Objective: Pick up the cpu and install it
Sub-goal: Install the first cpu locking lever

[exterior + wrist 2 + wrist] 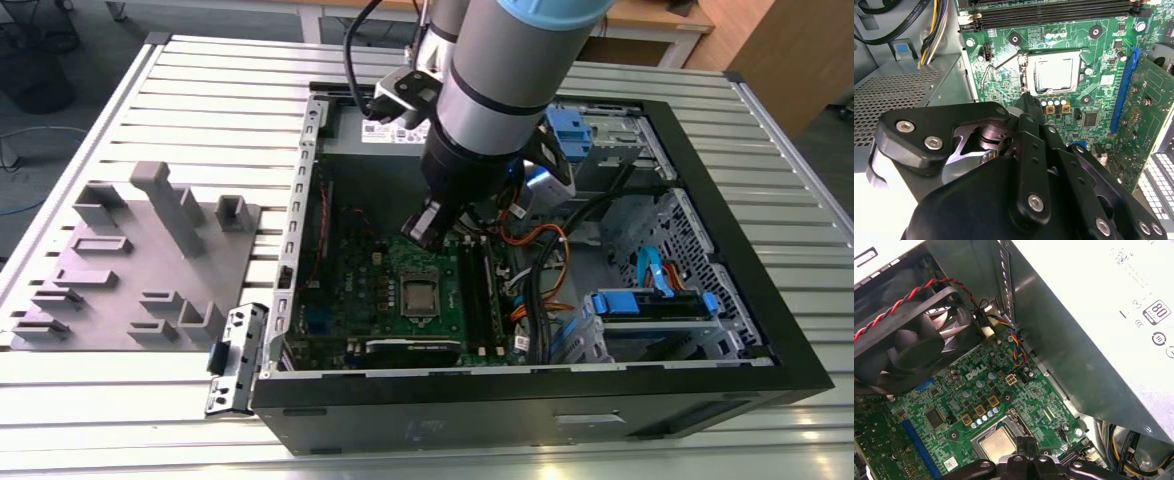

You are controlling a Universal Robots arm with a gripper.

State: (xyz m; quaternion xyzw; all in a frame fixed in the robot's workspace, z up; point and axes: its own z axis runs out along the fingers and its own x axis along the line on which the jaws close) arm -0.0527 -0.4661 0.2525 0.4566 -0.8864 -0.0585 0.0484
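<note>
End effector (1026,102): black jointed linkage, fingers drawn together to narrow tip, nothing gripped; tip hovers at socket edge, likely just clear of seated chip. Cpu (1054,73): flat square, silvery-grey matte lid, lying flat in motherboard socket (1026,75), so apparently placed; retention lever (991,72) of bent wire stands unlatched at cpu's 9 o'clock in second wrist view. Motherboard (354,285): green, studded. Case (747,300): black steel, open on ribbed metal tabletop (200,90). Grey fixture tray (134,260) at case's 9 o'clock, exterior view.
</note>
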